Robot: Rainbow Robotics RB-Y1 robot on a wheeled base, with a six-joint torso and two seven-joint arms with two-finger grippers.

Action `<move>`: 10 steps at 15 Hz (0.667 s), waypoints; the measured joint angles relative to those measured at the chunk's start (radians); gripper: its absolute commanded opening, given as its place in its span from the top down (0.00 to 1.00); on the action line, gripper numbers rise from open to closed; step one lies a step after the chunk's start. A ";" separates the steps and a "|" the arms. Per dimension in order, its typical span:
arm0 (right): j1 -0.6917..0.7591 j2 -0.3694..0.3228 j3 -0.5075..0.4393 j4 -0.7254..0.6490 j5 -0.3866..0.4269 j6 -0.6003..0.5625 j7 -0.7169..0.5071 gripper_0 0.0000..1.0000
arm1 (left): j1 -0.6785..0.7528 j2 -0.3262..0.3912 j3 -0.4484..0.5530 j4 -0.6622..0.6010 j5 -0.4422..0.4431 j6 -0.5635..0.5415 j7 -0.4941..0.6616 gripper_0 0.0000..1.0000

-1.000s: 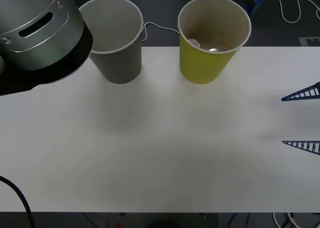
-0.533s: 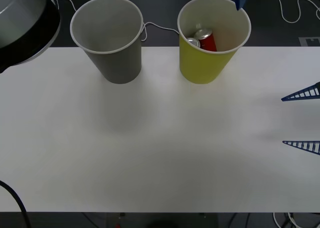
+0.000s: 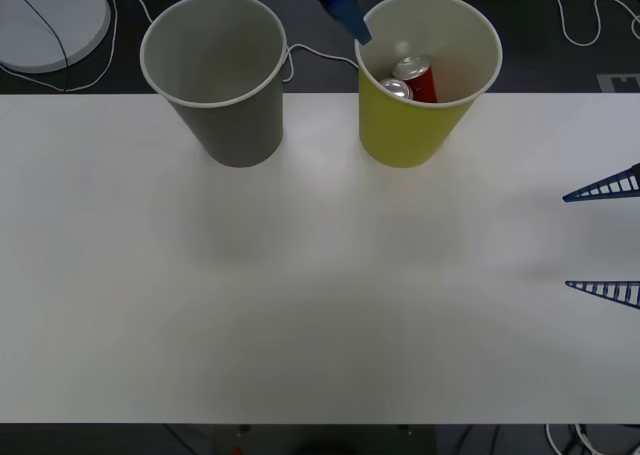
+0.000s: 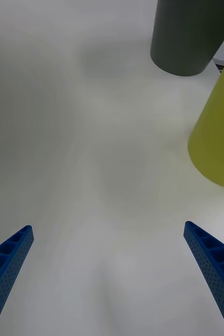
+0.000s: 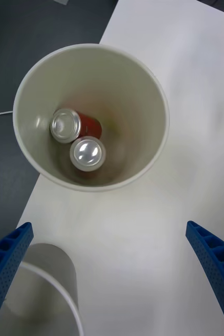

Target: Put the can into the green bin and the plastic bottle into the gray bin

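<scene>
The red can [image 3: 420, 81] leans inside the yellow-green bin [image 3: 400, 135], beside another can showing only its silver top [image 3: 396, 88]. From above, the left wrist view shows the red can [image 5: 70, 125] and the silver-topped can [image 5: 88, 152] deep in the green bin [image 5: 153, 100]. My left gripper [image 5: 107, 226] hangs open high over the bins; one of its fingers [image 3: 347, 17] shows by the green bin's far left rim. The gray bin [image 3: 235, 125] stands upright to the left. My right gripper [image 3: 567, 241] rests open at the table's right edge. The plastic bottle is out of view.
Both bins stand at the white table's far edge [image 3: 320, 95]. Cables and a white round disc [image 3: 50, 20] lie on the dark floor beyond. The right wrist view shows the gray bin [image 4: 190, 37] and the green bin [image 4: 219, 136] ahead across bare tabletop.
The red can has dropped and settled in the green bin. The left arm's bulky body has swung out of the front view, and its blue finger moved left across the green bin's rim.
</scene>
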 measured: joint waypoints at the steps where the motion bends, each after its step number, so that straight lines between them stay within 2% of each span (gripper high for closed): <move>1: 0.000 0.000 0.000 0.000 0.000 0.000 0.000 0.00 | 0.049 0.045 0.037 -0.062 0.001 -0.013 -0.024 0.00; 6: 0.000 0.000 0.000 0.000 0.000 0.000 0.000 0.00 | 0.315 0.238 0.202 -0.331 0.006 -0.047 -0.099 0.00; 10: 0.000 0.000 0.000 0.000 0.000 0.000 0.000 0.00 | 0.590 0.325 0.422 -0.422 0.032 -0.083 -0.260 0.00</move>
